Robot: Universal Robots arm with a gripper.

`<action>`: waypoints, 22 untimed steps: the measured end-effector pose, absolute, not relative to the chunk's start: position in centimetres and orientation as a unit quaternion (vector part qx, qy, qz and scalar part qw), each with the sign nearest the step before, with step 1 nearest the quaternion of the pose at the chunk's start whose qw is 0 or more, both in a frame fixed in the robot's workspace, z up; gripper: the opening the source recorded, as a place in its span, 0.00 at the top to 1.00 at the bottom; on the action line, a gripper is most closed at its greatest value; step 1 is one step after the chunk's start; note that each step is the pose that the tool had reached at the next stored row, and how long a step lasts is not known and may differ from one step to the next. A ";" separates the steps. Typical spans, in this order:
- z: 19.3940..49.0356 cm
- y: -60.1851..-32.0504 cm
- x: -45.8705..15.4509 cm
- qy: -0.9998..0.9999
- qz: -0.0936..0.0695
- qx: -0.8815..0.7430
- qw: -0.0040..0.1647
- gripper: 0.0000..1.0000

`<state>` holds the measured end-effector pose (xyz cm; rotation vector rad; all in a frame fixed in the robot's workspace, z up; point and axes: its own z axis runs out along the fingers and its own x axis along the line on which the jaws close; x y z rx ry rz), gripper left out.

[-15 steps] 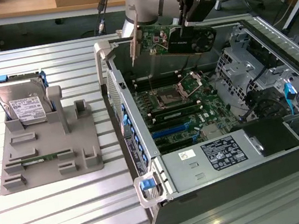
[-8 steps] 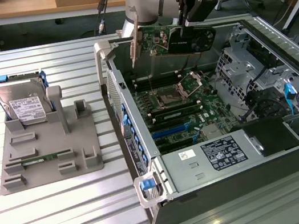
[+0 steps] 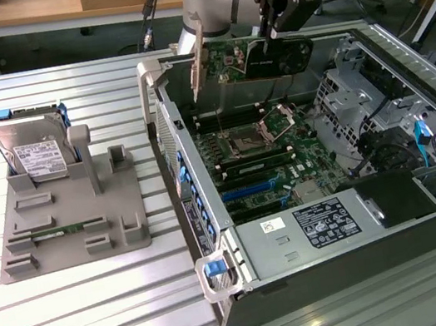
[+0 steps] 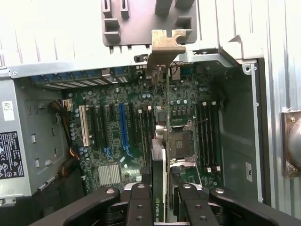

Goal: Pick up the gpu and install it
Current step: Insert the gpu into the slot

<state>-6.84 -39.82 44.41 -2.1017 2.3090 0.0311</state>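
Note:
The gpu (image 3: 263, 60) hangs on edge above the far end of the open computer case (image 3: 215, 239), green board and black shroud showing, its brass-coloured bracket (image 3: 199, 63) toward the exterior view's left. My gripper (image 3: 270, 34) comes down from above and is shut on the card's upper edge. In the wrist view the gpu (image 4: 160, 155) appears edge-on between my black fingers (image 4: 140, 207), with the bracket (image 4: 164, 44) at its far end over the case wall. The motherboard (image 4: 117, 136) with its blue slot (image 4: 123, 123) lies below, apart from the card.
A silver hard drive (image 3: 30, 150) stands in a grey fixture (image 3: 71, 239) on the slatted table at the exterior view's left, with a thin green memory stick (image 3: 57, 232) lying in it. Inside the case are the CPU socket (image 3: 259, 134), drive cages (image 3: 347, 81) and a power supply (image 3: 314, 226).

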 end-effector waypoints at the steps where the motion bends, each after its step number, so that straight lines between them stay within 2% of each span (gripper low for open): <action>1: 44.4 -39.8 -6.8 0.737 0.010 -0.676 0.010 0.74; 22: 44.4 -39.8 -6.8 0.674 0.011 -0.739 0.009 0.74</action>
